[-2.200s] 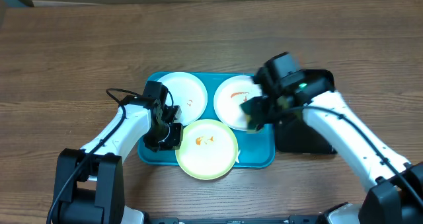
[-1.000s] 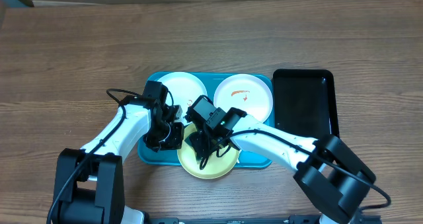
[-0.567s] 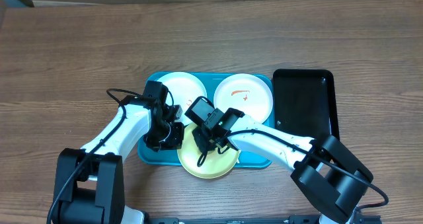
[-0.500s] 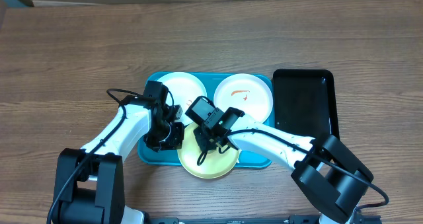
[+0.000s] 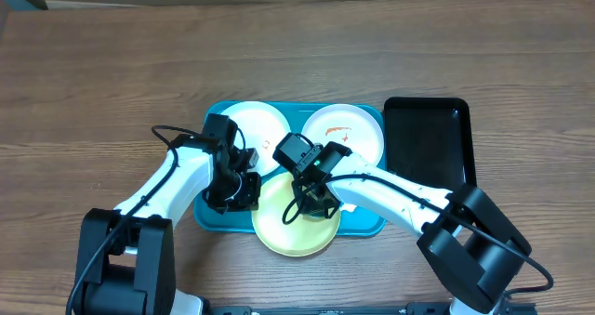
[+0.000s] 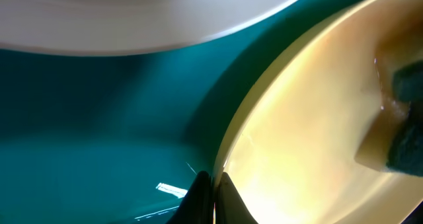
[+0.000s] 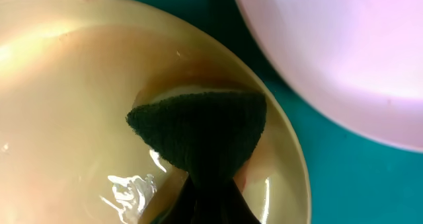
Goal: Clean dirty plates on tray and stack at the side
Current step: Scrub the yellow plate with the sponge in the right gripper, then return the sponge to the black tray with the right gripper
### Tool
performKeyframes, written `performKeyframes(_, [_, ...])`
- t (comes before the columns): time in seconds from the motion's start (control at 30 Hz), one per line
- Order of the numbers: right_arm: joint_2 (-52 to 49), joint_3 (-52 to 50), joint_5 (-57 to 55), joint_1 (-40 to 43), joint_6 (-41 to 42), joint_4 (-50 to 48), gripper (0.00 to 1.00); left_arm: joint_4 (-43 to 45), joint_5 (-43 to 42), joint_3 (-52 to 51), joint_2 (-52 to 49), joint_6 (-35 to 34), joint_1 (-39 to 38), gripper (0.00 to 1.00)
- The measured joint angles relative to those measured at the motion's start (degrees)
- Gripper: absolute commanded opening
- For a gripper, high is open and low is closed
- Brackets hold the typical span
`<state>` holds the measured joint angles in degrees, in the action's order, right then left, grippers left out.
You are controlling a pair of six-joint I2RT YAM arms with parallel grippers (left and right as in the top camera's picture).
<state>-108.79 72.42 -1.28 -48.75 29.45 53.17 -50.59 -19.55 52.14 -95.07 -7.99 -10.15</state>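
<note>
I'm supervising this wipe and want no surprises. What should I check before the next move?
1. Grip of left claw on yellow-green plate rim: ok, pinched shut.
2. Grip of right claw on sponge: ok.
3. Sponge touching that plate: ok.
4. That plate free of smears: cannot tell, partly covered.
5. The white plate beside the black tray clean: not ok, an orange smear shows.

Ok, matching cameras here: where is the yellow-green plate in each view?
Overhead: yellow-green plate low centre on the turquoise tray, under the right gripper.
Left wrist: right half, rim in the left gripper.
Right wrist: left and centre, under the dark sponge.
Shared landmark: turquoise tray.
</note>
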Motion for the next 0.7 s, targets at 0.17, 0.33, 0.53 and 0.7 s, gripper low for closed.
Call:
performKeyframes(0.17, [0.1, 0.0, 0.4, 0.0, 0.4, -0.7, 0.04, 0.0, 0.1, 0.0, 0.0, 0.0, 0.0, 0.04])
performKeyframes(0.33, [0.1, 0.2, -0.1, 1.5, 0.3, -5.3, 0.04, 0.1, 0.9, 0.0, 0.0, -0.5, 0.0, 0.04])
performKeyframes(0.53, [0.2, 5.5, -1.2, 2.9, 0.3, -1.1, 0.04, -0.1, 0.9, 0.0, 0.0, -0.7, 0.0, 0.04])
performKeyframes(0.7, [4.3, 8.1, -4.0, 5.0, 0.3, 1.7, 0.04, -0.2, 1.3, 0.0, 0.1, -0.7, 0.0, 0.04])
